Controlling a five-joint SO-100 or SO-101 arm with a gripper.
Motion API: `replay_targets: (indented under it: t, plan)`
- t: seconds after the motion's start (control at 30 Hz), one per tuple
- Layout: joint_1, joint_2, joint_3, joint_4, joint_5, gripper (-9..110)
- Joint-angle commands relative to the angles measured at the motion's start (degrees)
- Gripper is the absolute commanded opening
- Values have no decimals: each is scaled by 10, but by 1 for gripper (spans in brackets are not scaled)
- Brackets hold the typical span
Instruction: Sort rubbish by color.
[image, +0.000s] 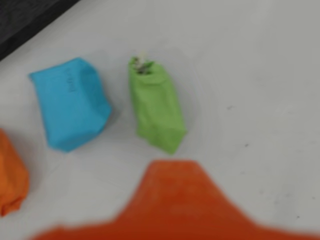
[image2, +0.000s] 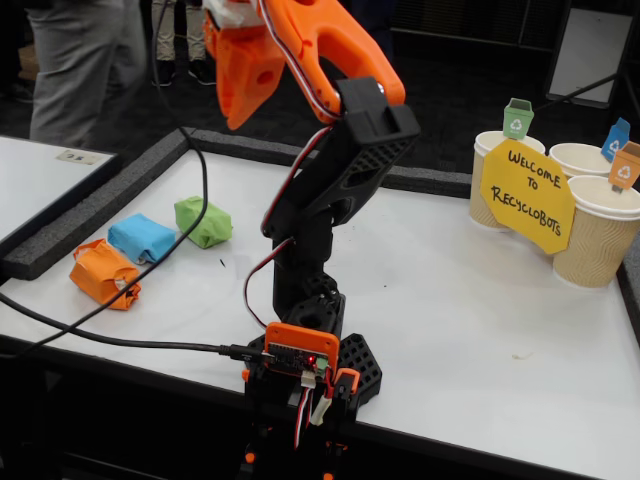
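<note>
White worktop (image2: 480, 330), arm's base bolted at the near edge in the fixed view. The arm is folded high, its orange claw (image2: 240, 95) up near the top of that view, well above the surface and holding nothing visible. Cannot tell whether its fingers are apart or together; in the wrist view only a blurred orange finger (image: 175, 200) fills the bottom edge.

Three bundles lie in a row at the worktop's left side in the fixed view. Green bundle (image2: 203, 221) farthest back, light blue bundle (image2: 141, 238) just beside it, orange bundle (image2: 104, 273) nearest the front, close against the blue.

Wrist view looks down on them: blue at left, green at centre, apart; orange cut off by the left edge.

Far right of the fixed view: tan paper cups (image2: 598, 232) with small coloured tags, and a yellow sign (image2: 527, 195) reading "Welcome to Recyclobots".
</note>
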Motion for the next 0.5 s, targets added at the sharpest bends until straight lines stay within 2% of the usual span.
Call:
replay_targets:
  t: [0.0, 0.3, 0.47]
  plan:
    - [-51, 2, -15, 2, 4, 1]
    - [-192, 2, -2, 2, 1, 1]
    - [-214, 4, 28, 2, -7, 1]
